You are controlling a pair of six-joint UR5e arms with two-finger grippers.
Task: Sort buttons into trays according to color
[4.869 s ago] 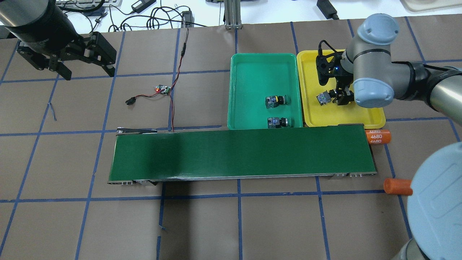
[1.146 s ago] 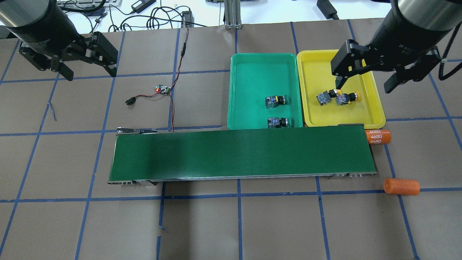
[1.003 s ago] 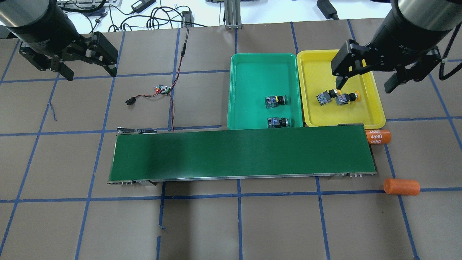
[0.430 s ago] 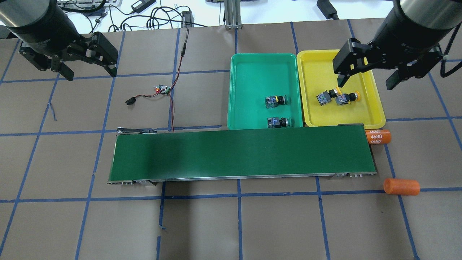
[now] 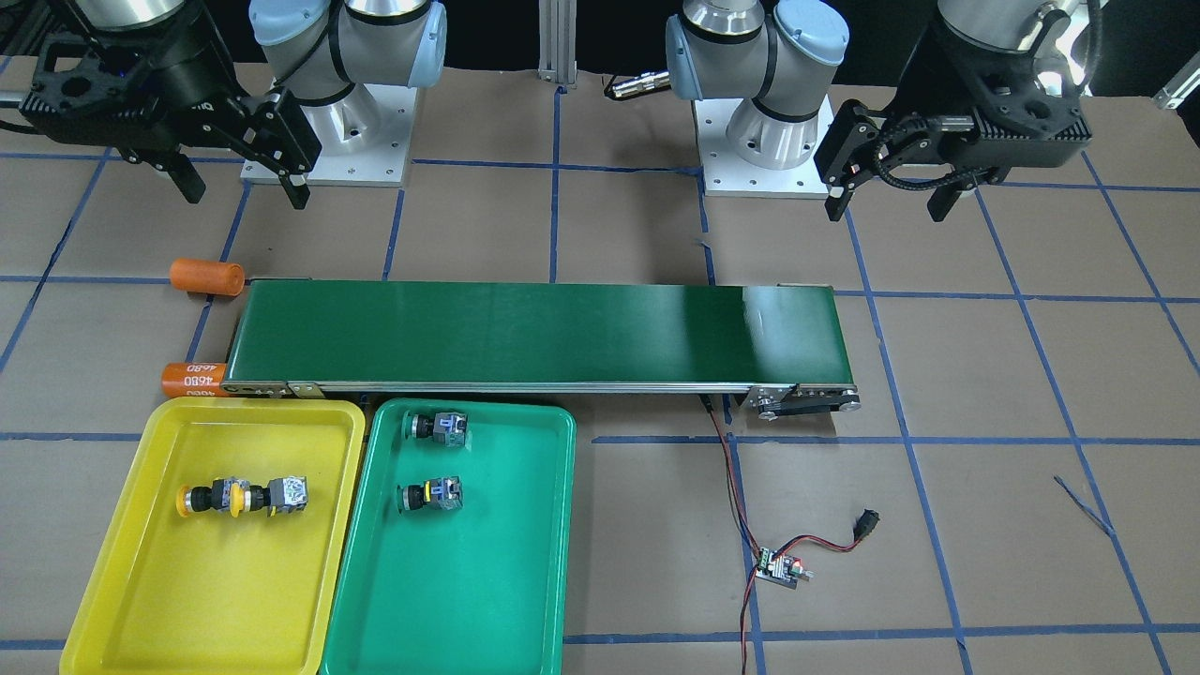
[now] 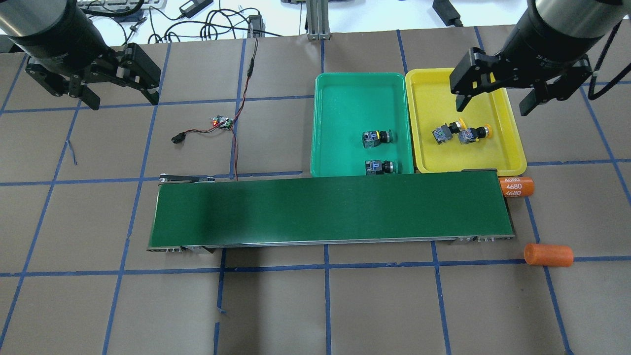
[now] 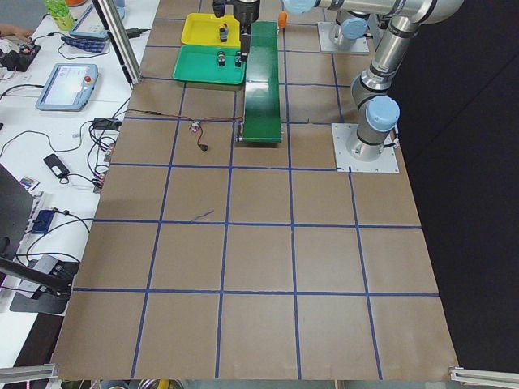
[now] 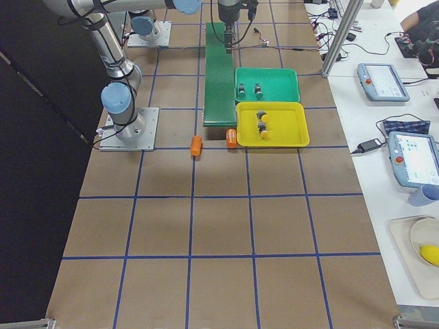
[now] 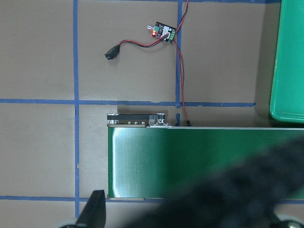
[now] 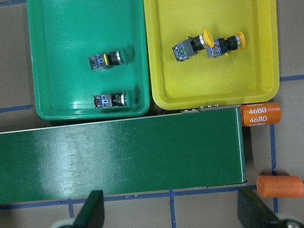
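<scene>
- The left black two-finger gripper (image 6: 122,101) hangs fingers-down, jaws spread wide, holding nothing.
- The right black two-finger gripper (image 6: 493,107) also points down, jaws wide apart, empty.
- The grey, blue-capped left arm (image 5: 750,56) and right arm (image 5: 347,37) rise from their bases.

Colours I see
A yellow tray (image 10: 209,80) with yellow-capped buttons (image 10: 209,42), green tray (image 10: 66,33) with green-capped buttons (image 10: 108,60); dark-green belt (image 10: 118,156), brown table (image 6: 276,305) gridded blue.

**Silver tubes, blue caps, black grippers**

The left arm (image 5: 750,56) and right arm (image 5: 375,37) are silver-grey tubes with pale-blue joint caps (image 5: 812,37). Each stands on a square metal plate (image 5: 750,181) dotted with screws. The left gripper (image 5: 886,202) and right gripper (image 5: 246,192) are boxy and black. A black cable (image 5: 914,176) loops across the left one, and small white lettering (image 6: 547,58) marks the right wrist.
</scene>
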